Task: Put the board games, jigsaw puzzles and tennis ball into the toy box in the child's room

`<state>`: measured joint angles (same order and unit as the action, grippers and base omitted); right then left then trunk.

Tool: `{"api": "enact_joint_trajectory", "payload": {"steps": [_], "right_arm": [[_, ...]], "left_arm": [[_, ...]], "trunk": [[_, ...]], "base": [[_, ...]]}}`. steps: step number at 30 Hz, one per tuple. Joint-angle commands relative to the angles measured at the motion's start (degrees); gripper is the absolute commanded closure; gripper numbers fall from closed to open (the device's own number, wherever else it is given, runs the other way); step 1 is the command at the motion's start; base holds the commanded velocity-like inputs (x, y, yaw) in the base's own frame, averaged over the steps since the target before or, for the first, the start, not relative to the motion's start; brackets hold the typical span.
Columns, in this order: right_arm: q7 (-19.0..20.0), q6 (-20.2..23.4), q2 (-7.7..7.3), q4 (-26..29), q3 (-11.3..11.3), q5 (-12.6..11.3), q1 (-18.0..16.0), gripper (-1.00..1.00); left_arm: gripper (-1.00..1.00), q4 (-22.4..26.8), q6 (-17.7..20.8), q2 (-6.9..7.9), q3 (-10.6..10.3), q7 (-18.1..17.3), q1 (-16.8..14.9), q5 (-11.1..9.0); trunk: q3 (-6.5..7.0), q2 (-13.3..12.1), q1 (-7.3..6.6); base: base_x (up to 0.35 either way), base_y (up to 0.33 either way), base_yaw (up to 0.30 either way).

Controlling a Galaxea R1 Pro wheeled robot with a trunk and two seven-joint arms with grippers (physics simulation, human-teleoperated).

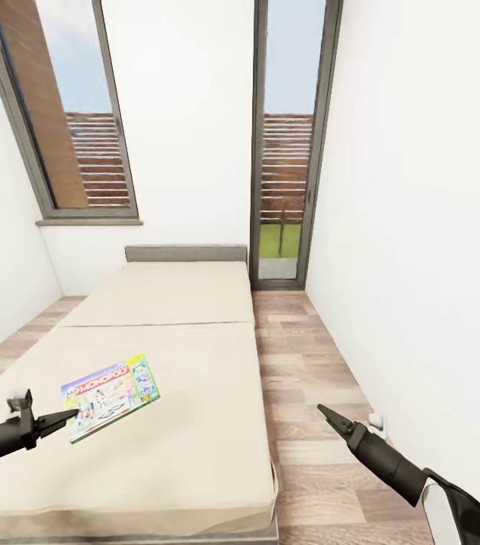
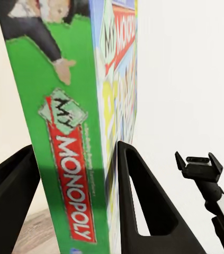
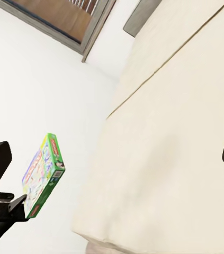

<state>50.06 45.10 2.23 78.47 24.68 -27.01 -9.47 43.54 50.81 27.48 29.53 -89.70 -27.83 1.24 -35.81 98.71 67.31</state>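
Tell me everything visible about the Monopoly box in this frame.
The Monopoly box is a flat rectangular board game with a pale colourful lid and green edges bearing a red logo. The left gripper is shut on one edge, a finger on each face. It is held tilted above the bed, apparently clear of the mattress.

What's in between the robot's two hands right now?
Just bare bed and some wood floor. In the head view, the left gripper holds the Monopoly box over the mattress, and the right gripper hangs empty above the floor.
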Motion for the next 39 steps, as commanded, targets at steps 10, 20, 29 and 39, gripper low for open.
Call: {"api": "enact_joint_trajectory", "payload": {"steps": [10, 20, 29, 39], "right_arm": [[-15.4, 1.2, -0.59, 7.8, -3.9, 1.0, 0.6, -1.0], [-17.0, 1.4, -0.65, 8.7, -4.0, 0.9, 0.8, -1.0], [-17.0, 1.4, -0.66, 9.0, -3.8, 0.9, 0.9, -1.0], [-17.0, 1.4, -0.65, 9.1, -3.9, 0.9, 0.9, -1.0]], "left_arm": [[1.0, 0.3, 0.6, 1.84, 0.1, -0.3, 0.0, 0.0], [1.0, 0.3, 0.6, 2.05, 0.1, -0.3, 0.0, 0.0], [1.0, 0.6, 0.6, 1.99, 0.0, -0.3, 0.0, 0.0], [1.0, 1.1, 0.6, 1.96, 0.0, -0.3, 0.0, 0.0]], "trunk": [[1.74, -4.0, -2.21], [3.54, -8.0, -4.4], [5.15, -11.6, -6.38], [6.95, -15.6, -8.58]], "base": [[0.0, 0.0, 0.0], [-0.001, 0.0, 0.007], [-0.049, 0.0, 0.231], [-0.004, 0.0, 0.289]]}}
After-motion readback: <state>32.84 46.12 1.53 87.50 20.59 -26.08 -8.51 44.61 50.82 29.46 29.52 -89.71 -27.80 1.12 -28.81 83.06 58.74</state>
